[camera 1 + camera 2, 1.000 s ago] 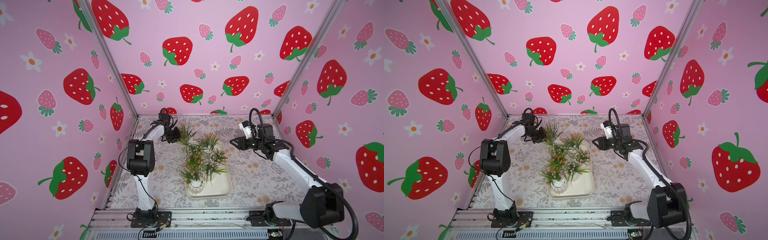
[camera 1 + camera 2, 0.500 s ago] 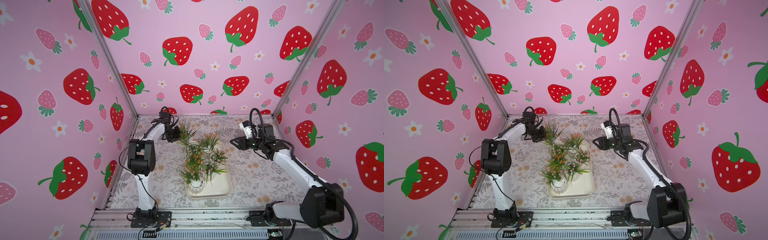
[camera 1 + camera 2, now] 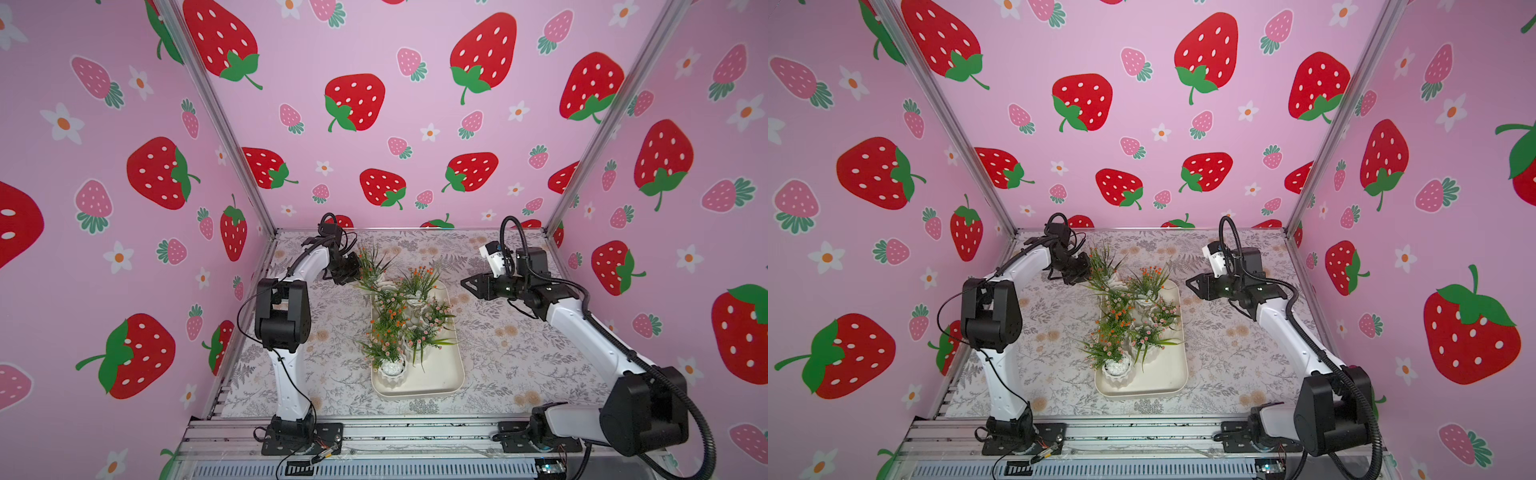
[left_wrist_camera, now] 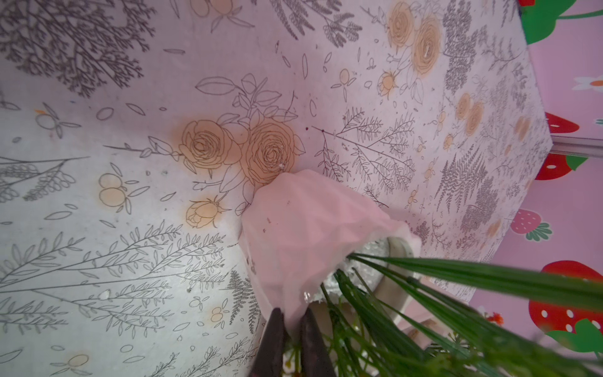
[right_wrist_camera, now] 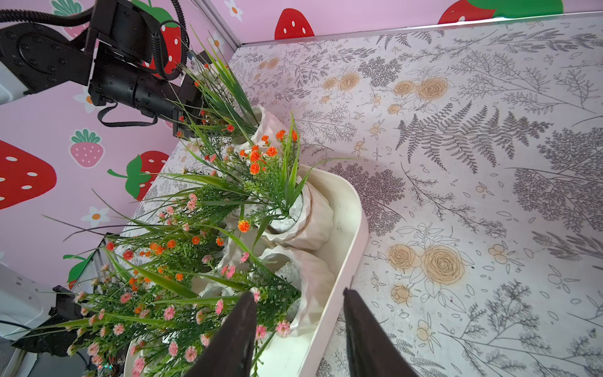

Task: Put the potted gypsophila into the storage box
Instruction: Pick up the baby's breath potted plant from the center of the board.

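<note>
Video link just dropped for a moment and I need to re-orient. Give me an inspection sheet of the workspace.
Surface: floral-print table.
Job's things: tray holds a cluster of pots; last pot tilted, outside the tray's far end.
Clutter: nothing seen.
End effectors: left end effector shut on the last pot's rim; right end effector open, empty, beside the tray.
Cables: black hose loops above the right arm; thin cable hangs by the left arm.
Surroundings: strawberry-print walls.

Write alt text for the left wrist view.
The left gripper pinches the rim of a white potted gypsophila, with its green sprigs in the foreground. Behind it lies the floral-printed table, with a pink strawberry wall at the edge.
</note>
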